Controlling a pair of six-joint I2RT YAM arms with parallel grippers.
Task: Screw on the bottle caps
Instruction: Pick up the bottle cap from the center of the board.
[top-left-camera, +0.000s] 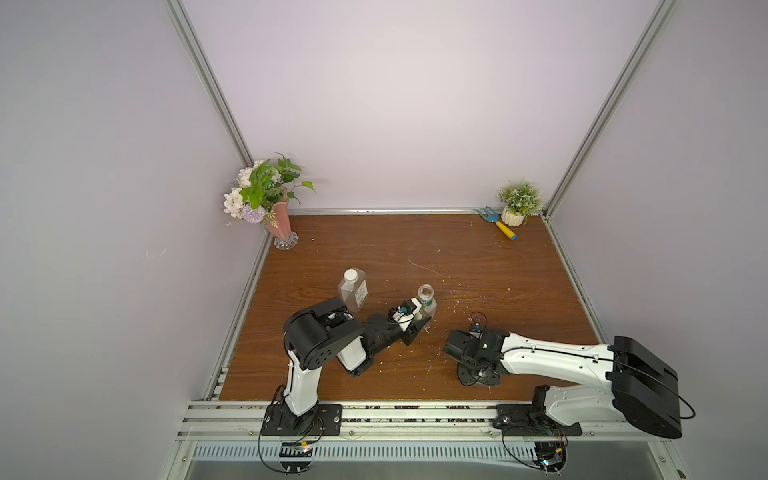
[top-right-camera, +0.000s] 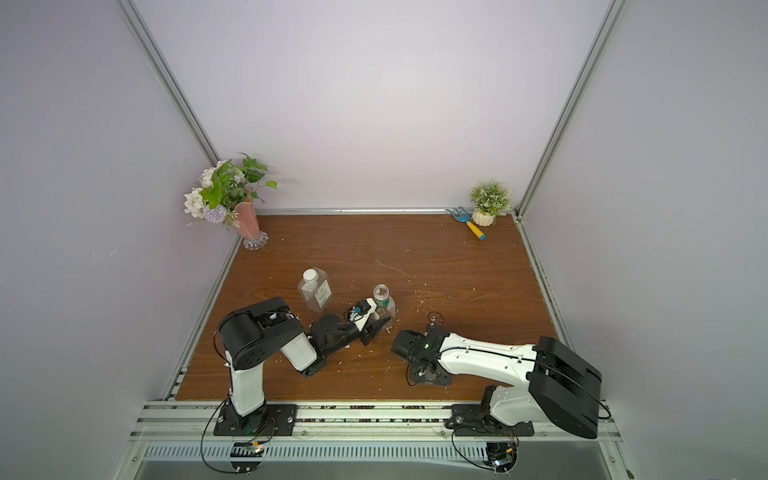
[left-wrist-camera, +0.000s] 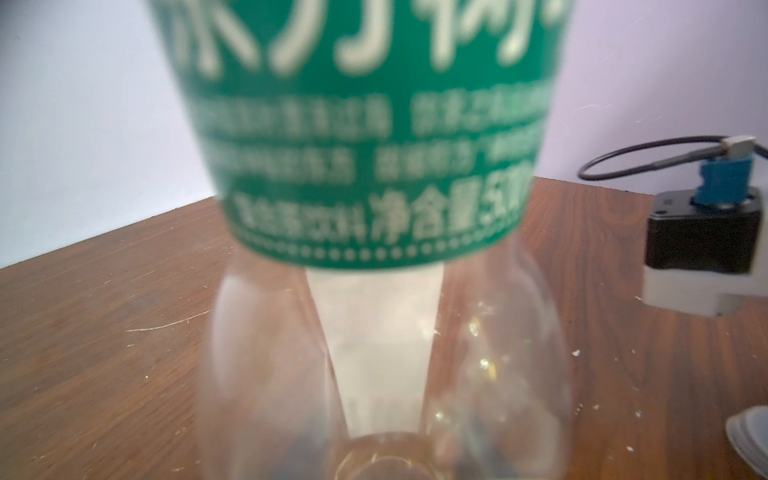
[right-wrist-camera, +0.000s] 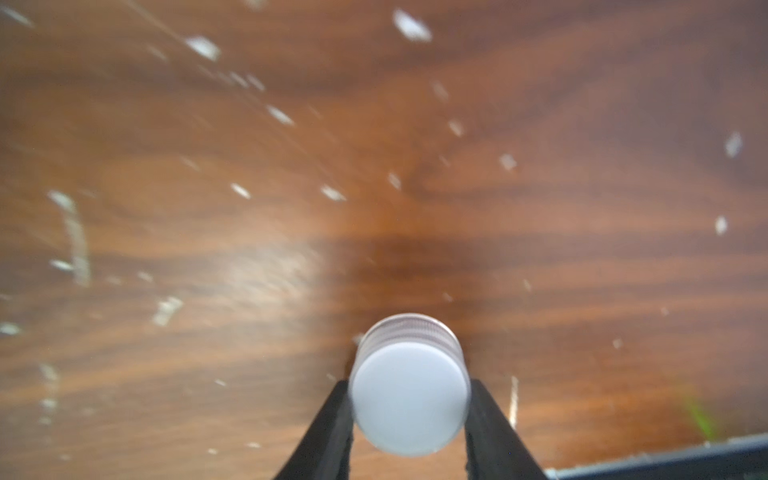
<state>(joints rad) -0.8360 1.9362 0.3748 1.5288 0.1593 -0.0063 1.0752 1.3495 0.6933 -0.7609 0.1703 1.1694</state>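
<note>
In both top views the square bottle (top-left-camera: 354, 296) stands left of the middle of the table (top-left-camera: 478, 266), with a white cap (top-left-camera: 351, 274) on its neck. To its right the round bottle (top-left-camera: 426, 296) stands upright, its mouth uncovered. The left gripper (top-left-camera: 421, 312) is closed around its lower body, one finger on either side. Nearer and further right, the right arm (top-left-camera: 552, 357) bends down over the table, hiding its own fingers.

In the left wrist view the round bottle's green label fills the upper middle of the frame. A pale ribbed edge at the border may be the loose cap (left-wrist-camera: 750, 432).

In the right wrist view the right gripper (right-wrist-camera: 409, 388) clamps the loose cap (right-wrist-camera: 409, 401) by its sides, with the wooden table behind it.
</note>
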